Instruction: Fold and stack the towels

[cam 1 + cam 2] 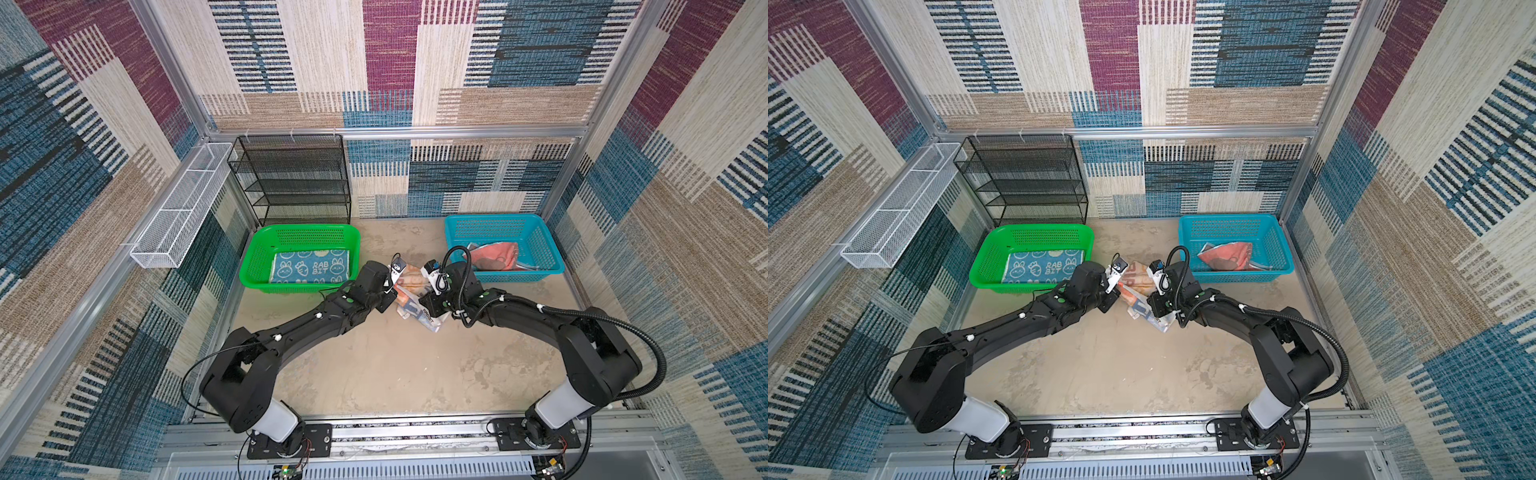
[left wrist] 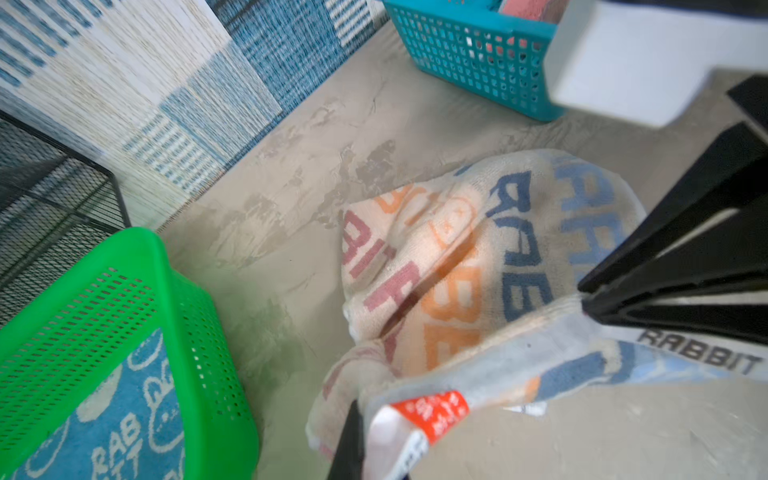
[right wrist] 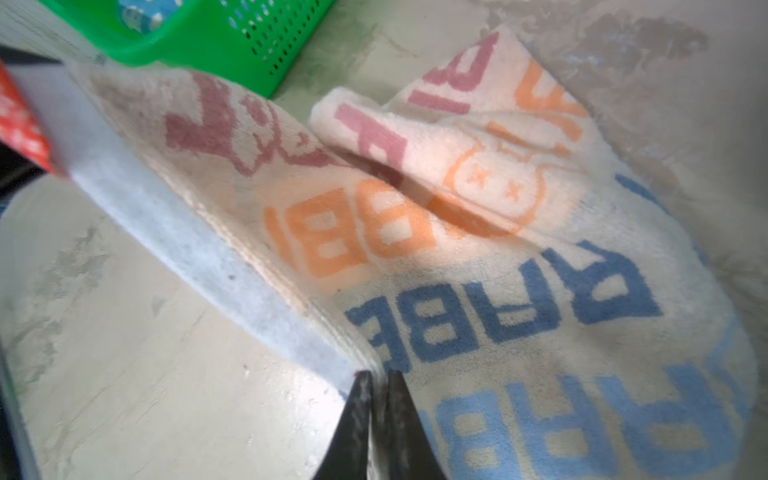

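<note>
- The whitish terry towel (image 1: 409,286) with orange, pink and blue block letters lies crumpled at the centre of both top views. It is on the mottled beige tabletop (image 1: 395,365), partly raised between the two grippers, with one flap doubled over on itself.
- It looks light, soft and floppy, so it will sag and bunch wherever it is not held. The looped pile should give the fingers good purchase.
- The best holds, I judge, are two neighbouring corners on the plain woven hem, so the cloth hangs flat before folding.
- The right gripper (image 3: 376,378) has its black jaws clenched on that hem, with cloth caught in the narrow slit between them.
- The left gripper (image 1: 388,297) is clamped on the hem's other end. Its wrist view is blurred there, so how deep the bite goes is hard to judge.
- Left of centre, a green perforated plastic basket (image 1: 307,227) holds a blue terry towel with white rabbits (image 1: 309,268), lying flat.
- Right of centre, a teal plastic basket (image 1: 494,218) holds a rumpled coral towel (image 1: 496,257).
- A black mesh shelf rack (image 1: 291,178) stands behind the green basket, and a white wire tray (image 1: 183,208) hangs at upper left. Both are well apart from the work.
- The two wrists crowd each other, and the green basket's near rim is just beside the left arm. Those are the likely obstructions.
</note>
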